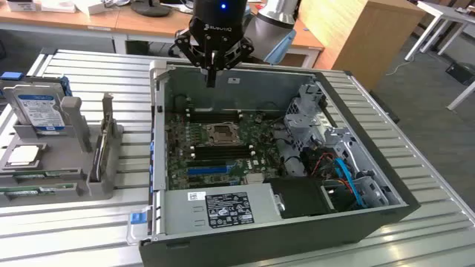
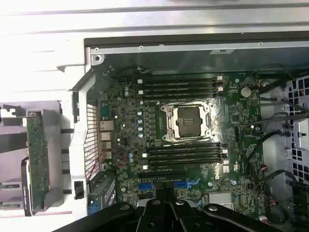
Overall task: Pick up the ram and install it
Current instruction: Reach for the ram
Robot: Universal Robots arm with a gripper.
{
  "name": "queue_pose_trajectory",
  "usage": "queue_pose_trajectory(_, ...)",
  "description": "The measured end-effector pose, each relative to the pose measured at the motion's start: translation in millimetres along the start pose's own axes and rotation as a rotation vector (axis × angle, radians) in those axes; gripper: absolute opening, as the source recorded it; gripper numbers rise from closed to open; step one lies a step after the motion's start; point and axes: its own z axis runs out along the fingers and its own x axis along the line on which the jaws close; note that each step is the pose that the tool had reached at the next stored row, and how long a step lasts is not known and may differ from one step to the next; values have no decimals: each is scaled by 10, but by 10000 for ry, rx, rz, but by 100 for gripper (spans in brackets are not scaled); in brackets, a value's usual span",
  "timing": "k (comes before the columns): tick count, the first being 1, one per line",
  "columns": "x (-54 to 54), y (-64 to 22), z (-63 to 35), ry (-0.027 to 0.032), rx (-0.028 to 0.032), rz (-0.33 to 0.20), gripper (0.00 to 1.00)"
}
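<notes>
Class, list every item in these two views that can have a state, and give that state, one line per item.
Dark metal computer case: lying flat, upper side open.
Black robot gripper: shut, empty, above the case.
Black memory slots: empty.
Thin green ram stick: standing on its long edge in the grey holder, untouched.
Blue-labelled silver hard drive: standing upright in the holder.

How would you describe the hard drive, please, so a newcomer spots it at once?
A grey parts holder sits to the exterior view's left of the open computer case. The hard drive stands at its far end, the only silver piece with a blue label.
</notes>
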Motion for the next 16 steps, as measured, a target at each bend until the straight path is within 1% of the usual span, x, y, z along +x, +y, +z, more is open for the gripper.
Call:
queue_pose_trajectory(13, 1, 0, 0, 0, 0, -2, 11)
queue_pose_trajectory(16, 39, -3, -2, 1, 2, 0, 11)
